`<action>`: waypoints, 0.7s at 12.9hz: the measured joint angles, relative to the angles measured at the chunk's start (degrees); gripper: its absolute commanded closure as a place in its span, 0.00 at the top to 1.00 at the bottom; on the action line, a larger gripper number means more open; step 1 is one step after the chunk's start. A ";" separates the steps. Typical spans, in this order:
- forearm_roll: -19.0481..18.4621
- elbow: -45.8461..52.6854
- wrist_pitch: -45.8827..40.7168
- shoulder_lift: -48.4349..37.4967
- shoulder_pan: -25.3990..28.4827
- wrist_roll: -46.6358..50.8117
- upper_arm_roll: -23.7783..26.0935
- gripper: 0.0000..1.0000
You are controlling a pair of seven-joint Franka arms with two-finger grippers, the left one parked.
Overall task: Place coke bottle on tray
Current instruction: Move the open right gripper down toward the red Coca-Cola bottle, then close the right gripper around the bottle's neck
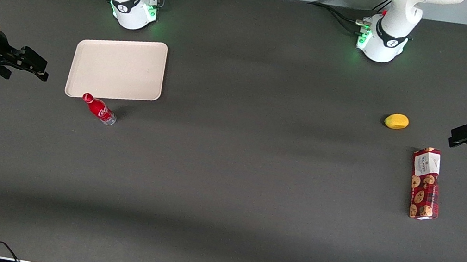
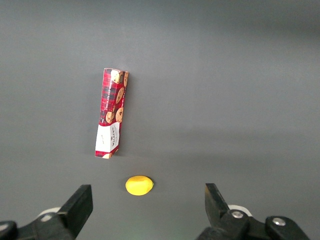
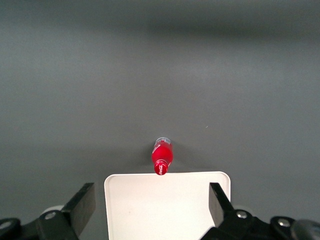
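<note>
So the bottle (image 1: 99, 109) stands on the bench (image 1: 225, 186) just beside the tray's (image 1: 117, 69) rim on the side nearer the front camera, maybe touching it, not on it yet. The hand (image 1: 39, 67) hangs open and empty off toward the working arm's end of the bench, well apart from both, probably just staged before reaching in.

The bottle's slim, glossy red with white script, a red cap and a clear base, so likely slick and tippy if nudged. The tray's flat cream plastic with rounded corners and a low rim, and it's bare. The bench looks like dark matte fabric.
</note>
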 measured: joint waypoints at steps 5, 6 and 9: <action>-0.72 -11.83 10.92 3.26 0.02 0.00 0.12 1.00; -0.75 -15.63 14.24 3.23 -0.01 0.00 0.12 1.00; -0.78 -25.96 23.70 2.48 -0.04 0.00 0.10 1.00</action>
